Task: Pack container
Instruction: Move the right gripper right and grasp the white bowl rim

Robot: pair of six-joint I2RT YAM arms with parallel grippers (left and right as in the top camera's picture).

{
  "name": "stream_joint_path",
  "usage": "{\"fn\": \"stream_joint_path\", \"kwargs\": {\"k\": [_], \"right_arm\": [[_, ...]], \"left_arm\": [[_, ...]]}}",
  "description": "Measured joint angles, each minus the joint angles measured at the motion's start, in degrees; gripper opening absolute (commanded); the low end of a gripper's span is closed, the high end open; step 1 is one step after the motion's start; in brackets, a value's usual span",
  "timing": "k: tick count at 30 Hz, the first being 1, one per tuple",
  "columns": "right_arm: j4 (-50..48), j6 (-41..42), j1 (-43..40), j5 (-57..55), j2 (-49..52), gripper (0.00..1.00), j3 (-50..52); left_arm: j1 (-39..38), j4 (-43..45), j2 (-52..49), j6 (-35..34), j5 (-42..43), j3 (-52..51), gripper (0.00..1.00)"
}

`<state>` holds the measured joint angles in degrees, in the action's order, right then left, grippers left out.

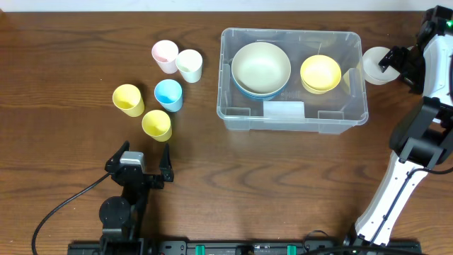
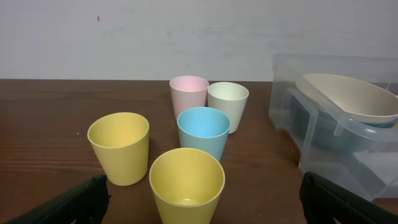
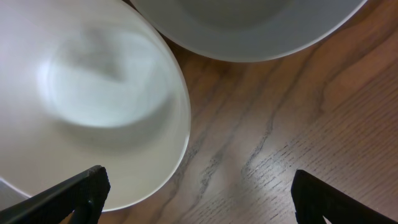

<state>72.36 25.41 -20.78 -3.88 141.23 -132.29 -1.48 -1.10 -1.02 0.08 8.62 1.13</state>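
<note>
Seen from overhead, the container (image 1: pixel 291 31) sits on the dark wood-grain worktop (image 1: pixel 233 184), right of centre. It is a clear plastic rectangle with rounded corners and a thick rim, with moulded notches along its inner walls and a white label (image 1: pixel 284 109) against its near wall. Inside on the left, a matte cream bowl (image 1: pixel 261 65) nests in a blue bowl (image 1: pixel 244 91). On the right are stacked yellow bowls (image 1: pixel 320 73).

Five smooth tapered cups stand well to the left of the container: pink (image 1: pixel 165 55), cream (image 1: pixel 190 65), blue (image 1: pixel 168 94) and two yellow (image 1: pixel 128 100) (image 1: pixel 156 125). The left tool (image 1: pixel 146 152) is near the closer yellow cup, spread wide and holding nothing. The right tool (image 1: pixel 391 59) hangs over a white bowl (image 1: pixel 374 65) just outside the container's right end.

In the left wrist view, the cups cluster in the middle. The container's frosted, see-through corner shows at the right, with the cream bowl's rim above it. The two black fingers (image 2: pixel 74 202) are at the bottom corners, far apart, with nothing gripped.

In the right wrist view, the glossy white bowl fills the left side. A second pale curved rim (image 3: pixel 249 28) crosses the top; I cannot tell what it belongs to. Bare wood lies between them. The dark fingers (image 3: pixel 68 196) are spread fully and empty.
</note>
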Motion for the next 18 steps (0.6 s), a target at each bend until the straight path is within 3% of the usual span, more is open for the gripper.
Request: {"fn": "stream_joint_path", "kwargs": {"k": [18], "right_arm": [[-1.88, -4.2, 0.0, 1.73, 1.27, 0.96, 0.15]], "left_arm": [[0.0, -0.02, 0.0, 0.0, 0.0, 0.0, 0.98]]}}
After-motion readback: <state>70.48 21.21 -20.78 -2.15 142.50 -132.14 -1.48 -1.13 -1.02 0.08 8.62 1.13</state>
